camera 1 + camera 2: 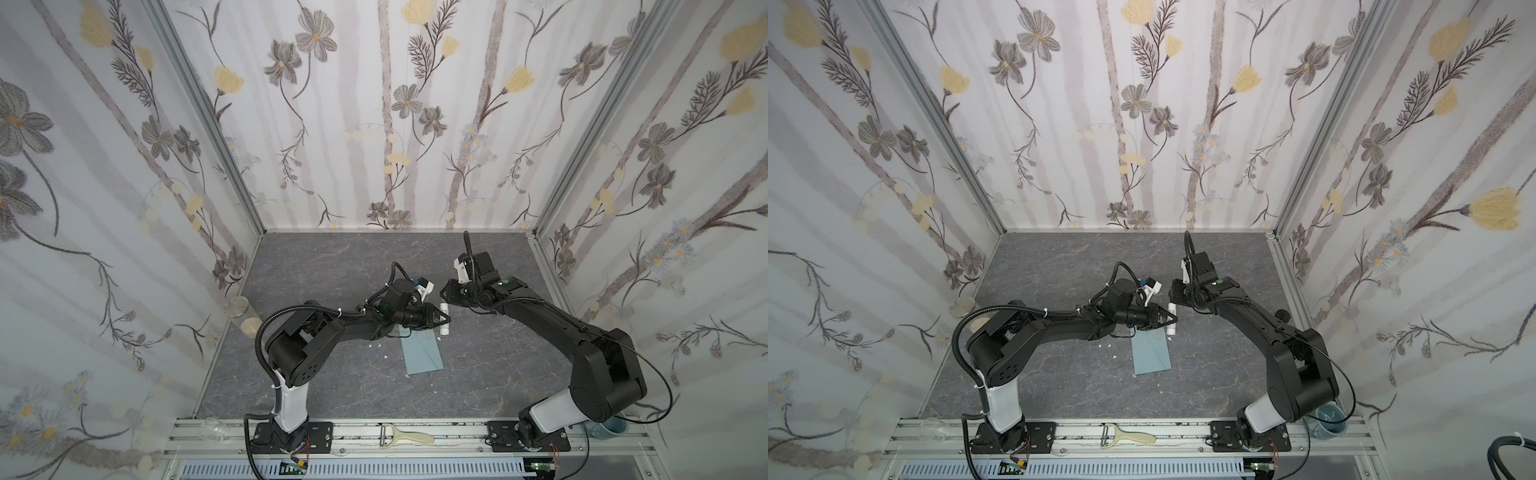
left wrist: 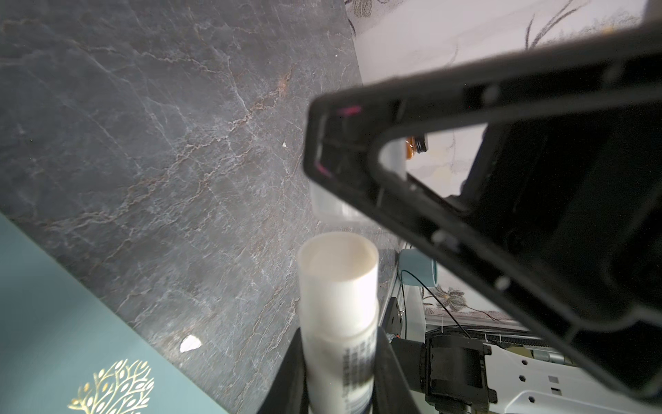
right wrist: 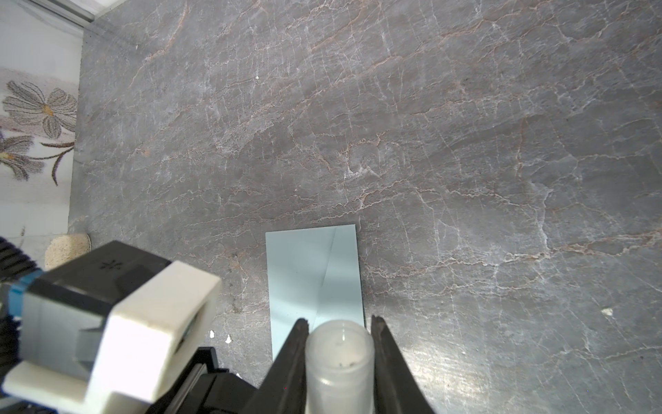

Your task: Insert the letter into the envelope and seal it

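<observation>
In both top views the left gripper [image 1: 444, 321] is clamped on a small white plastic glue stick [image 1: 445, 331], and the right gripper [image 1: 443, 301] meets it tip to tip; the flat blue-grey paper envelope [image 1: 424, 353] lies just below the left gripper, and the pale letter shows nowhere, so it is likely inside. In the left wrist view the tube's open end stands just apart from a translucent white cap [image 2: 326, 208]; in the right wrist view the right jaws pinch that cap, so hold cap and tube on one axis, move straight, and grip firmly.

Matte black arms [image 1: 316, 328] with white base links [image 1: 291, 409], corrugated black cables [image 1: 258, 336], black fingers [image 3: 292, 358].
</observation>
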Controlling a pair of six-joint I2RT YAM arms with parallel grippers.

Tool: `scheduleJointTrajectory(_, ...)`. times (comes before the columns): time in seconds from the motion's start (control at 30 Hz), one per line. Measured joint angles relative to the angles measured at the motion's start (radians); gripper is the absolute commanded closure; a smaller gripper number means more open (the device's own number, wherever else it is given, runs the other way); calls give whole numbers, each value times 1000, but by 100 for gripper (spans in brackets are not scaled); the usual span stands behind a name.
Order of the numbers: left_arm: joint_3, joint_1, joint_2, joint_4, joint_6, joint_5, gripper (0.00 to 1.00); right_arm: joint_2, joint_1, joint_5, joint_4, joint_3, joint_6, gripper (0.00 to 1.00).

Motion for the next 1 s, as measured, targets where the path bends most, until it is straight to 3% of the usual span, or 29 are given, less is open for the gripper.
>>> scheduleJointTrajectory(1.0,16,13,10,10,-14,15,100,-16,24,30,19,-15,5,73)
